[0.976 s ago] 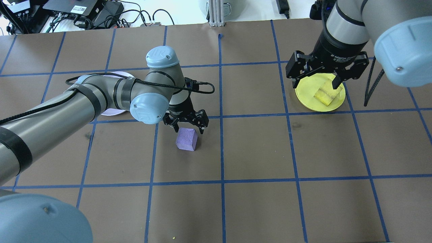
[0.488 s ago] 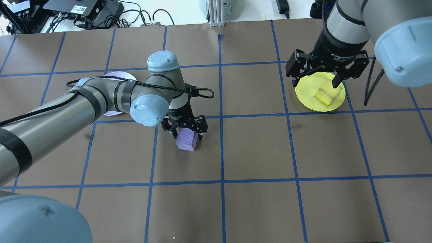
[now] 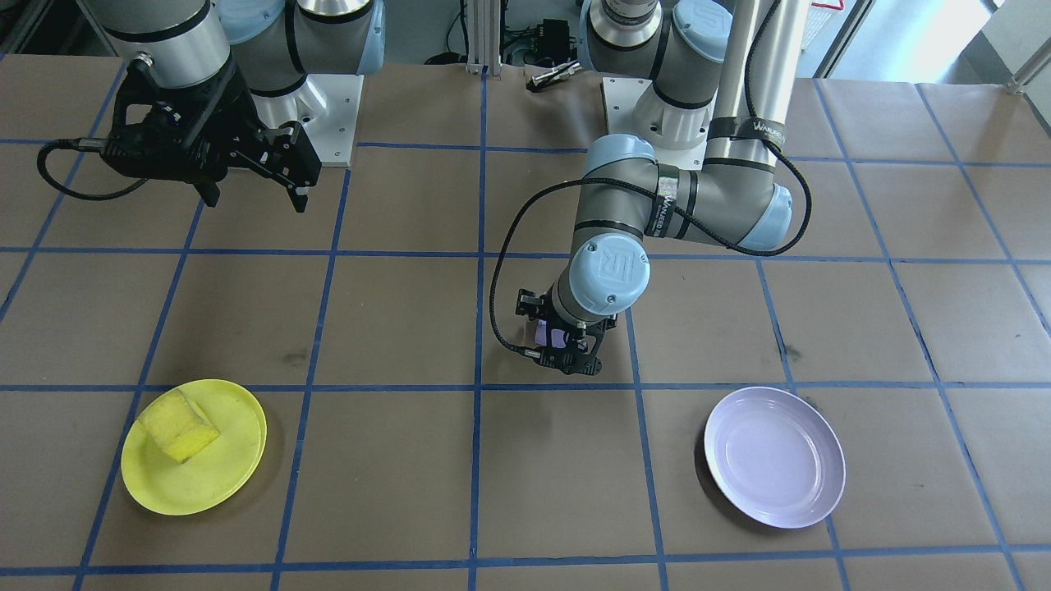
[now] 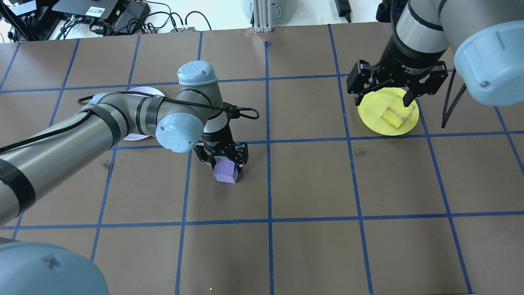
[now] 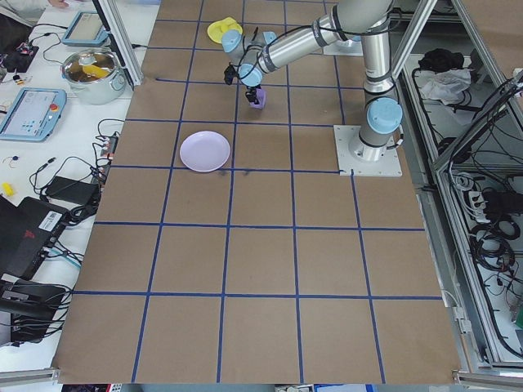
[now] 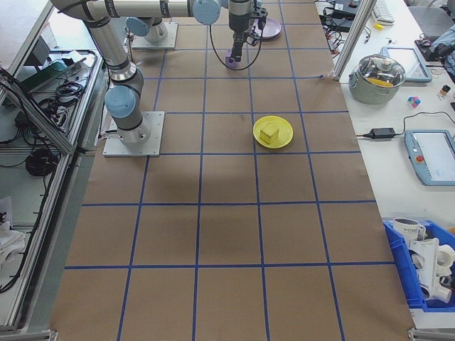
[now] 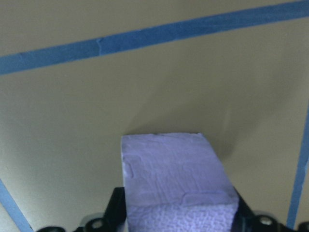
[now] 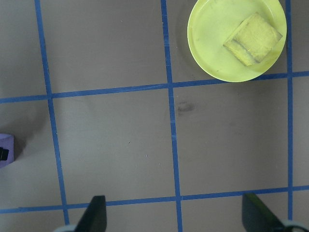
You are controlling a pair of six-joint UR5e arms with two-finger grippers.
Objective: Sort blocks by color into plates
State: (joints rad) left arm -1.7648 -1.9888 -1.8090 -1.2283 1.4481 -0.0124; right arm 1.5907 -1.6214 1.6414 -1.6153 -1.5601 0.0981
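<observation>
The purple block (image 4: 225,172) stands on the brown table, and my left gripper (image 4: 224,162) is shut on it from above. In the left wrist view the block (image 7: 174,179) fills the gap between the fingers. The yellow block (image 3: 176,425) lies in the yellow plate (image 3: 213,484). My right gripper (image 4: 382,100) hangs open and holds nothing, high above the table beside that plate. The lavender plate (image 3: 776,455) holds nothing; in the overhead view the left arm hides most of it.
Blue tape lines divide the table (image 4: 311,184) into squares. Cables and electronics (image 4: 94,12) lie past its far edge. A pot (image 5: 90,69) and tablets sit on side benches off the table.
My left gripper has come down over the purple block and its fingers have closed in on it. The right arm has barely moved.
</observation>
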